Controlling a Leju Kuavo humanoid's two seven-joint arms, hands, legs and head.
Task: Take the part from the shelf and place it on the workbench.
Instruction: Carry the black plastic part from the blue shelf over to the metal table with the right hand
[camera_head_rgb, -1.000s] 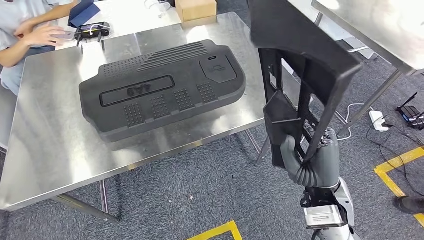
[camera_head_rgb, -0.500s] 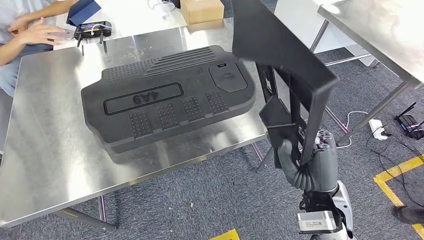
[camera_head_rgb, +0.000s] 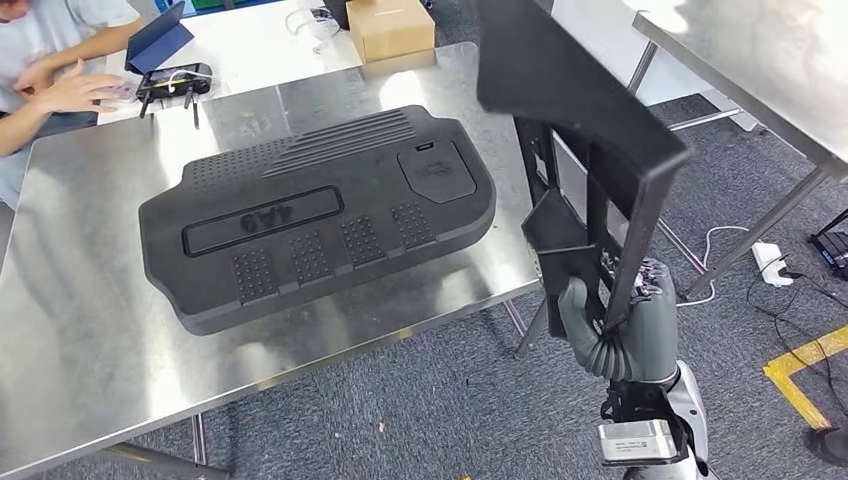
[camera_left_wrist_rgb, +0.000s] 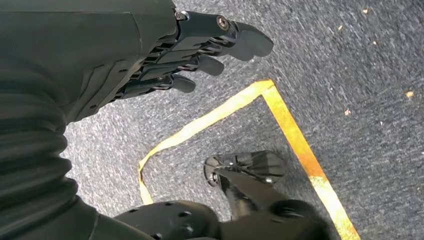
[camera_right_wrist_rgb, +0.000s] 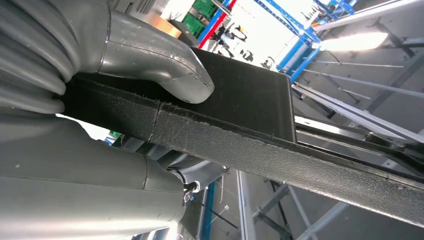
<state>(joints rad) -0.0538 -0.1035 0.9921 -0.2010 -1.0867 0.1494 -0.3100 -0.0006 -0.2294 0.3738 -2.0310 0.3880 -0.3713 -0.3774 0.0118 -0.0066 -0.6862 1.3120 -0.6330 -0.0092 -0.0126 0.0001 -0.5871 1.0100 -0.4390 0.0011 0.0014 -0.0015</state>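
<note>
Black frame part (camera_head_rgb: 590, 150) | gripped upright by right robot hand (camera_head_rgb: 625, 325) beside counter (camera_head_rgb: 90, 300) | left robot hand (camera_left_wrist_rgb: 165, 55) held spread, empty.

we see grey carpet (camera_head_rgb: 420, 400) with yellow tape lines (camera_left_wrist_rgb: 295, 135), a white table (camera_head_rgb: 260, 45), and bright ceiling light overhead.

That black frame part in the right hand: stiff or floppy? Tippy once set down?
Likely stiff: the black frame part stands upright from the right hand without sagging. Probably light, being open-ribbed. Tall and thin, so it may tip if set on edge.
</note>
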